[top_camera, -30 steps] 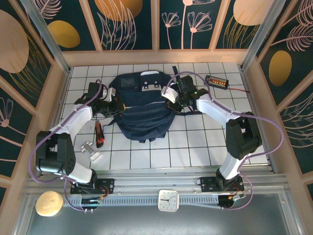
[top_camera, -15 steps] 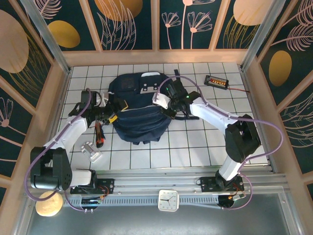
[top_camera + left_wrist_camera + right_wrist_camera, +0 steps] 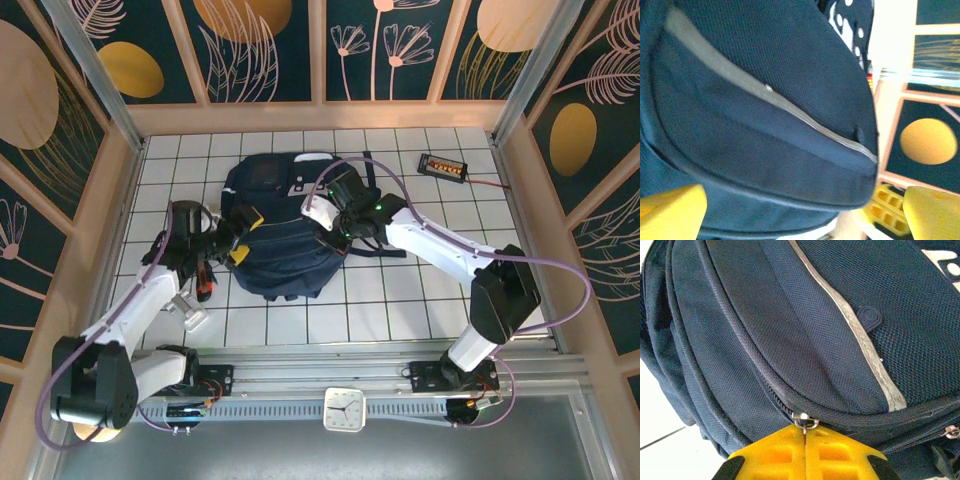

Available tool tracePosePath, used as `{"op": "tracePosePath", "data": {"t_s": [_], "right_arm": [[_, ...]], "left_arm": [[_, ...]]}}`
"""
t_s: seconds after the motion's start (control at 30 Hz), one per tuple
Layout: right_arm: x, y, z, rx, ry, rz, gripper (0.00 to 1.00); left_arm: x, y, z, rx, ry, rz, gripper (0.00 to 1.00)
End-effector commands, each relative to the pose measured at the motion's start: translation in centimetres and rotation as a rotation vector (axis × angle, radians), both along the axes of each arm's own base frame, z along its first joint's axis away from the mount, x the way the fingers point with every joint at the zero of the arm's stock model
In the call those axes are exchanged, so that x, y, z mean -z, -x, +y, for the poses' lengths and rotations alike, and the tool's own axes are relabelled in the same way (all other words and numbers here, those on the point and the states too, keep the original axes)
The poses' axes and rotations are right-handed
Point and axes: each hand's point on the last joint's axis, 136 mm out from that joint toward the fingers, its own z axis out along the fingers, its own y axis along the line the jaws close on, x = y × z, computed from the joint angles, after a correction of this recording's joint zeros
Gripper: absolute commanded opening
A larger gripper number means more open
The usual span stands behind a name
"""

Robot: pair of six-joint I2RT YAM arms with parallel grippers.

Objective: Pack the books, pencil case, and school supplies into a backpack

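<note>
The navy backpack lies in the middle of the tiled table. My right gripper is over its upper right part. In the right wrist view its yellow fingers are shut on the metal zipper pull of the backpack. My left gripper stands open at the bag's left side. In the left wrist view the backpack bulges between the wide-apart yellow fingers, with no grip on it. The books and the pencil case are hidden.
A narrow red-and-black object and a small pale object lie on the tiles left of the bag, under my left arm. A black box with orange lights sits at the back right. Wooden walls ring the table.
My left gripper opened and let go of the backpack's left side, then drew back a little. My right gripper, still shut, moved left across the bag. The backpack shifted left.
</note>
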Motion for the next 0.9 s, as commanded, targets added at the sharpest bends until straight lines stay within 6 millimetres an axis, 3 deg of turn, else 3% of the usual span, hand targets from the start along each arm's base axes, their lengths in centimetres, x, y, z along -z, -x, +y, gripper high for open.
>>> {"op": "tracePosePath", "data": {"t_s": [0.0,0.13,0.2,0.37,0.53,0.87], "right_arm": [[-1.1,-0.4,2.1,0.05,-0.108,0.035,0.0],[-2.1,-1.4,2.4,0.105,-0.176,0.068,0.0],[-2.7,-1.7,2.5,0.117,-0.205,0.079,0.0],[-3.9,-1.9,3.2,0.111,-0.224,0.077,0.0],[-4.8,-1.4,4.1,0.105,-0.233,0.087,0.0],[-4.5,-0.3,5.2,0.093,-0.228,0.099,0.0]], "left_arm": [[-5.0,-0.5,0.4,-0.121,0.133,-0.011,0.99],[-7.5,0.2,1.2,-0.148,0.095,-0.015,0.99],[-7.5,0.9,0.8,-0.145,0.146,0.019,0.99],[-4.8,2.4,0.2,-0.159,0.237,0.085,0.99],[-3.3,2.6,-1.0,-0.17,0.287,0.102,0.95],[-0.2,2.8,-1.5,-0.193,0.319,0.172,0.85]]}}
